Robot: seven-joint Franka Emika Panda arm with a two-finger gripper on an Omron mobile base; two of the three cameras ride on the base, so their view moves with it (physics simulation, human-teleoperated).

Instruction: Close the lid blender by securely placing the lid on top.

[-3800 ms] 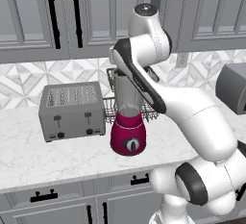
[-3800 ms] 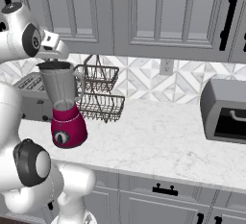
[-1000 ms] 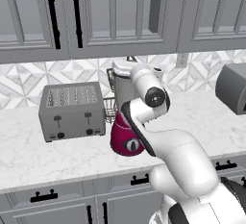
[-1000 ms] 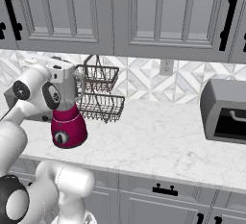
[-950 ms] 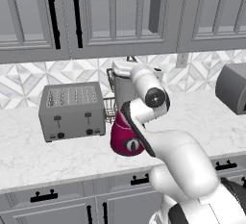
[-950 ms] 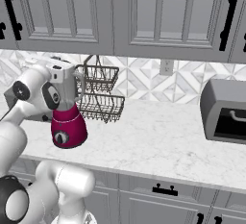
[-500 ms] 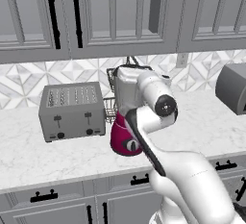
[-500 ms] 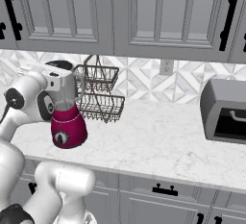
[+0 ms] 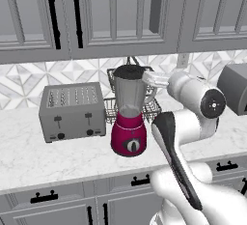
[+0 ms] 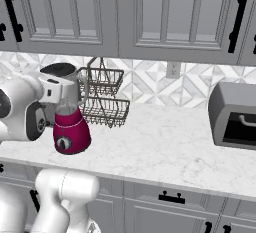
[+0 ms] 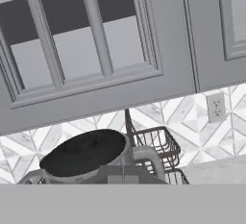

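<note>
Closest to the base cameras is the arm (image 9: pixel 188 137), glossy white shells with dark round joint caps and a dark strip down the forearm, bending up from 5 o'clock in the left base view and ending right beside the blender's handle. The gripper itself is at the jar's side by the rim, but whether the pincer is open or closed just can't be made out. Right past it on the speckled white marble counter (image 10: pixel 165 147) sits the blender (image 9: pixel 128 118): a rounded, shiny magenta base with a small dark round dial on the front, and a clear greyish jar that tapers wider toward the top, with a handle on its 3 o'clock side in the left base view. The lid (image 11: pixel 84 152) is a flat, round, matte black cap sitting on the jar's rim, and in the hand view it looks like a dark oval at about 7 o'clock, covering the mouth of the jar. At 9 o'clock from the blender in the left base view there's a boxy grey toaster (image 9: pixel 72 111) with slots on top and small dark knobs and levers on the front; no readable writing on it. Just behind the blender is a two-tier dark wire basket rack (image 10: pixel 105 97). Further along the counter at 3 o'clock sits a grey toaster oven (image 10: pixel 234 115) with a dark window. Behind it all is a white and grey diamond tile backsplash with a wall outlet (image 10: pixel 173 69), and grey panelled cabinets (image 10: pixel 165 12) with black handles above.
</note>
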